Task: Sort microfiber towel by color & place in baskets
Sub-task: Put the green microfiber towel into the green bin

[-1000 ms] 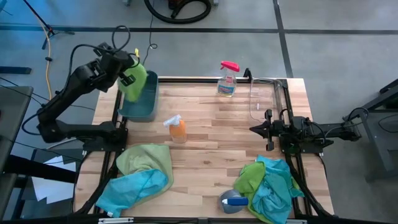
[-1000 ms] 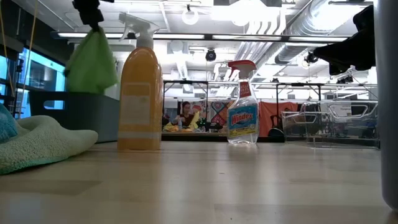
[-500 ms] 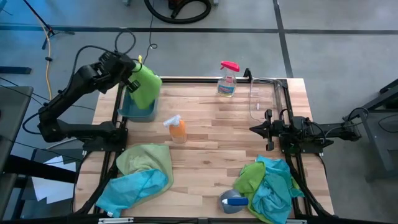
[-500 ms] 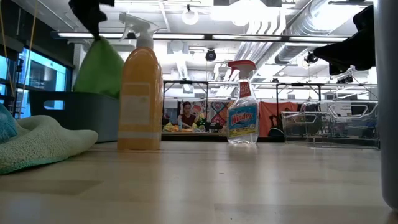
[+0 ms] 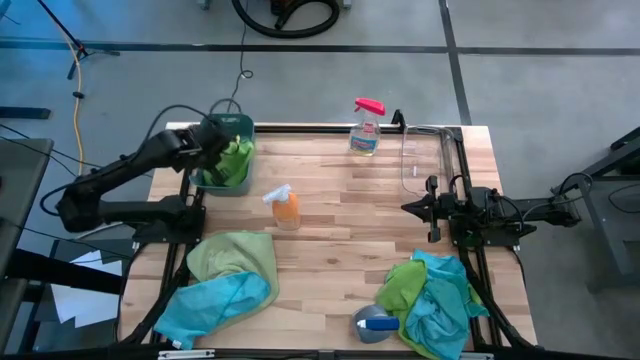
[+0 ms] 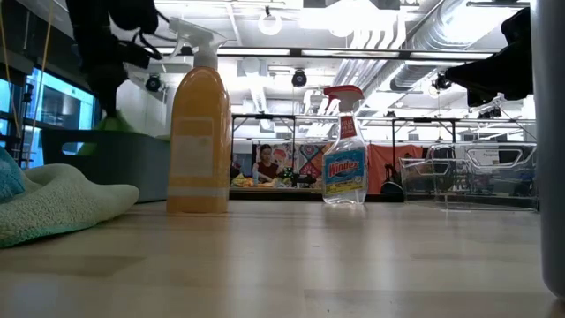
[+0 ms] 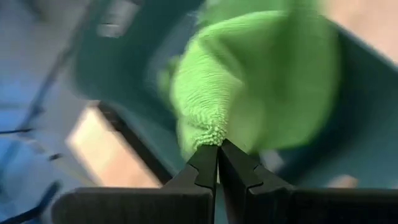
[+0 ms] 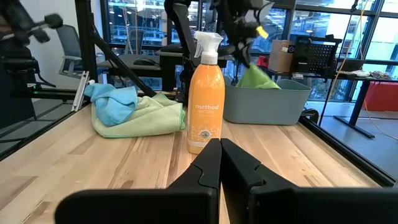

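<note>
Lowered left hand [image 7: 217, 155] pinches green towel [image 7: 249, 93] inside teal basket [image 5: 212, 181].

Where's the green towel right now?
High view: the green towel is inside the teal basket at the table's far left, pinched by the left gripper.

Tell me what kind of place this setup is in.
Most likely a robotics lab or open workshop. The wooden table stands on a bare concrete floor, exposed ducts and strip lights run overhead, and a person sits at a desk far behind the spray bottles.
</note>
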### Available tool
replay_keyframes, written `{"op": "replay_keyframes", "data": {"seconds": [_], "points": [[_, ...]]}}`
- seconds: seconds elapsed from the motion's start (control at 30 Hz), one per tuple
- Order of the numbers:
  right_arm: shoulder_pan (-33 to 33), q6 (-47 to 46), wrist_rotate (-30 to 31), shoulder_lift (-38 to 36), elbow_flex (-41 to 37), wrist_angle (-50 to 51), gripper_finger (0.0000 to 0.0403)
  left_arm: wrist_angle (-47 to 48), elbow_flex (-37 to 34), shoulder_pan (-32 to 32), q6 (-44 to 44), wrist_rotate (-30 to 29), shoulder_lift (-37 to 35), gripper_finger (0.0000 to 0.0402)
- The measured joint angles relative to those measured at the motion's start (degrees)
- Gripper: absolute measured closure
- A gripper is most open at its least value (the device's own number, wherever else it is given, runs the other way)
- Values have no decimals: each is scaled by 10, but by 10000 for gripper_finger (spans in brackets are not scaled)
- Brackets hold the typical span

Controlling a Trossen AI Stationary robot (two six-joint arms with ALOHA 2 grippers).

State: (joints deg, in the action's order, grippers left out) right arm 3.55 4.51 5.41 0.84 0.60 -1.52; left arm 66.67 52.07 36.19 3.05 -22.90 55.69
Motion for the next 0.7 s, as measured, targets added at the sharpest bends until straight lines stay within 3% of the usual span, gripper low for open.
{"op": "replay_keyframes", "data": {"seconds": [0.33, 0.6, 0.7], "points": [[0, 0, 0, 0, 0, 0, 402, 32, -5, -11, 48, 179, 27, 401], [0, 0, 0, 0, 0, 0, 402, 31, -5, 4, 135, 174, 88, 401], [0, 0, 0, 0, 0, 0, 402, 30, -5, 18, 166, 143, 122, 401]]}}
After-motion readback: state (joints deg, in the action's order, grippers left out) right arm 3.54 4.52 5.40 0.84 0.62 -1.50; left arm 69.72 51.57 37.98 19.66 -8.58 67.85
